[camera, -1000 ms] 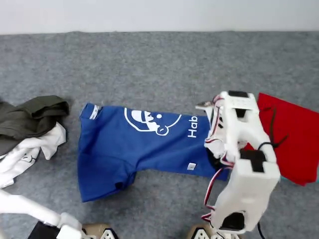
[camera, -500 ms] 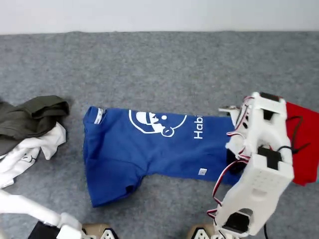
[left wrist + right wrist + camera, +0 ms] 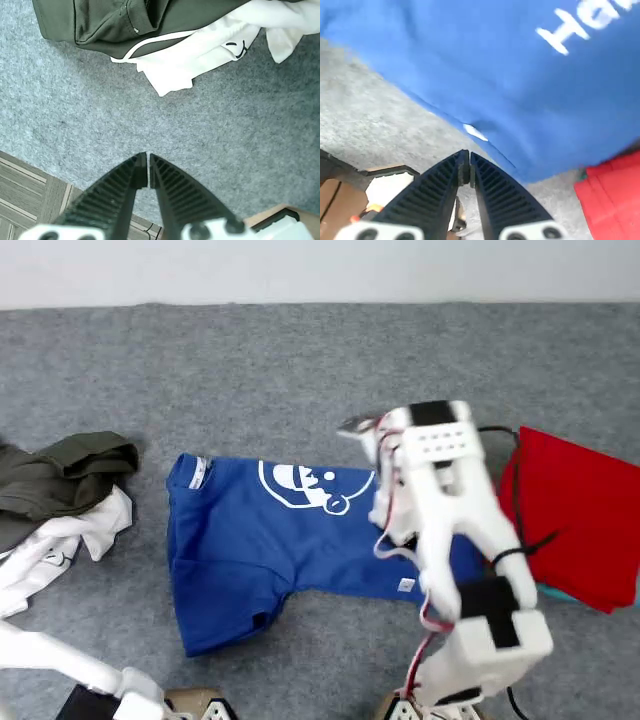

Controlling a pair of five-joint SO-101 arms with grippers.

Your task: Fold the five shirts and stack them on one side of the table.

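A blue shirt (image 3: 290,540) with white print lies folded in half lengthwise on the grey carpet in the middle. My right arm (image 3: 440,490) hangs over its right end. In the right wrist view my right gripper (image 3: 469,156) is shut with nothing between its fingers, just above the blue shirt's (image 3: 510,75) hem near a small white label (image 3: 476,133). A folded red shirt (image 3: 575,520) lies at the right, with a teal edge (image 3: 556,592) under it. An olive shirt (image 3: 60,475) and a white shirt (image 3: 55,545) are bunched at the left. My left gripper (image 3: 148,161) is shut over bare carpet, short of the white shirt (image 3: 200,55) and olive shirt (image 3: 125,20).
My left arm (image 3: 60,660) lies low at the front left corner. The table's front edge and wooden floor (image 3: 25,195) show right behind the left gripper. Bare grey carpet (image 3: 320,370) stretches across the back of the table.
The blue shirt first slid a little to the right. My right arm then swung back left over the shirt, uncovering the red shirt. The left arm kept still.
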